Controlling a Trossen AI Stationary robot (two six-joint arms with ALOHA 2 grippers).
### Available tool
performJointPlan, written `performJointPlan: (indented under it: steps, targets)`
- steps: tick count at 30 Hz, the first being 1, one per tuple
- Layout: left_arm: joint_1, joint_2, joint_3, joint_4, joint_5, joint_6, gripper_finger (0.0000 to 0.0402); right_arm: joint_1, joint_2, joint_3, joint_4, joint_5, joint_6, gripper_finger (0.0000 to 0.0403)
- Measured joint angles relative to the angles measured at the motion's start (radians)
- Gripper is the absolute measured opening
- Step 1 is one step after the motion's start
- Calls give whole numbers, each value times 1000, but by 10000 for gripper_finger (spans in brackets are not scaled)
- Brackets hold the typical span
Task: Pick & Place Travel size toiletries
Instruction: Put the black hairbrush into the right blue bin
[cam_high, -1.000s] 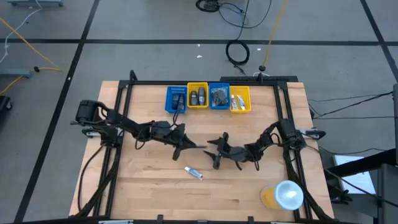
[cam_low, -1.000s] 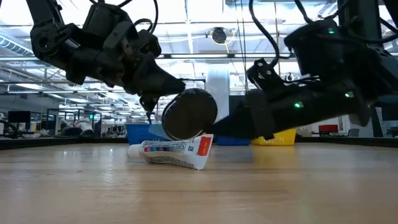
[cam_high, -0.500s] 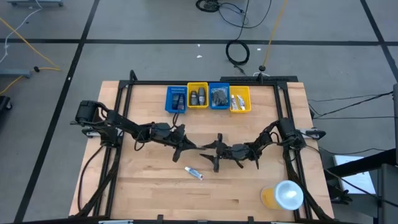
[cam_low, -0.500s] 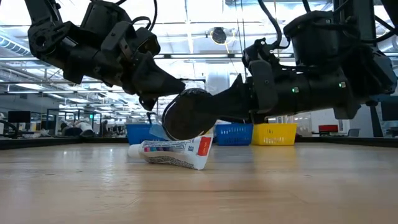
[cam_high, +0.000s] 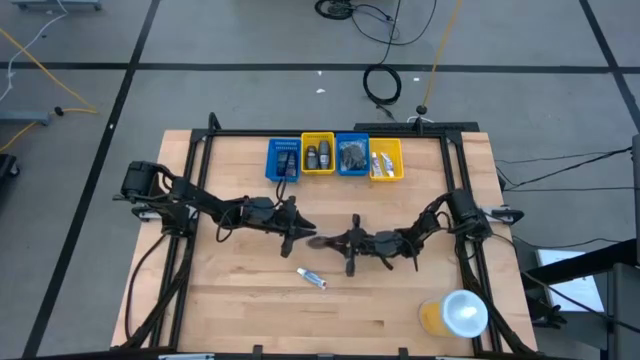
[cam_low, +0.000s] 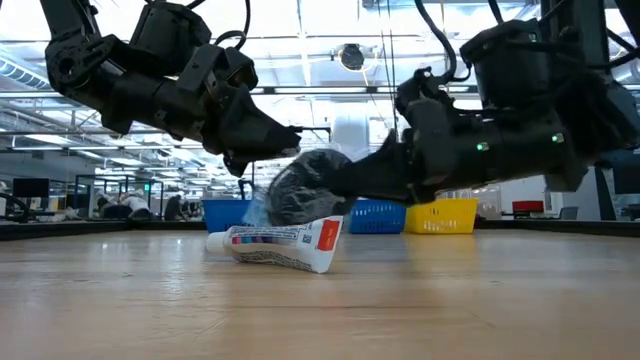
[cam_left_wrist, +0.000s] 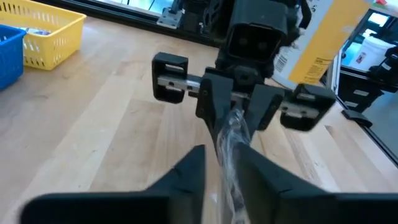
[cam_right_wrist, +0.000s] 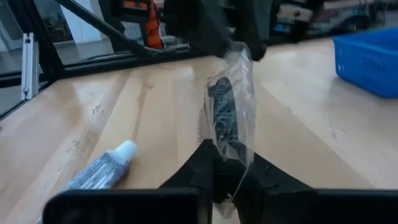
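A dark round disc in a clear plastic pouch (cam_high: 322, 241) hangs in the air at the table's middle, between my two grippers. My right gripper (cam_right_wrist: 225, 163) comes from the right and is shut on it. My left gripper (cam_left_wrist: 222, 165) comes from the left, its fingers a little apart, with the pouch's clear edge (cam_left_wrist: 231, 146) in the gap. In the low view the pouch (cam_low: 305, 188) floats just above a white tube with a red end (cam_low: 280, 245). That tube lies on its side on the table (cam_high: 312, 278). My right gripper pinches the pouch's right-hand end (cam_right_wrist: 229, 149) between its two fingers, coming level from the table's right. The pouch stands on edge beyond the fingertips, clear of the table. My left gripper has the pouch's clear left edge between its parted fingers; whether they touch it, I cannot tell.
Blue and yellow bins (cam_high: 284, 158) (cam_high: 318, 155) (cam_high: 352, 155) (cam_high: 386, 160) stand in a row at the far edge with small items inside. A yellow cup with a white lid (cam_high: 455, 315) stands at the near right corner. Bare wood lies at the near left.
My right gripper has moved toward the table's left, up to the pouch, and its wide-spread fingers have shut on it. In the low view the pouch showed its full round face a second ago; now it is turned and crumpled. The tube has stayed put.
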Motion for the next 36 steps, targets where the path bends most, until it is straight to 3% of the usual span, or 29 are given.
performJointPlan:
  steps: [4, 9, 12, 15, 18, 24, 30, 36]
  targets:
    - [0, -1, 0, -14, 0, 2, 165, -28, -112, -54, -154, 8, 93, 37]
    - [-5, -1, 1, -128, -18, -16, 265, -69, -364, -77, -541, 78, 136, 33]
    - [-35, -1, 1, -189, -117, -27, 306, -130, -530, -33, -822, 83, 126, 23]
    - [-87, -1, 0, -229, -284, -37, 331, -227, -665, 38, -1111, 82, 106, 26]
    - [-137, 12, 0, -223, -437, -51, 342, -345, -739, 115, -1325, 58, 44, 36]
    - [-187, 52, -2, -222, -607, -51, 337, -593, -710, 268, -1451, -149, -114, 32]
    - [-190, 122, 1, -168, -626, -51, 314, -777, -599, 379, -1557, -321, -168, 35]
    - [-188, 157, 1, -172, -621, -54, 297, -885, -528, 407, -1594, -485, -154, 40]
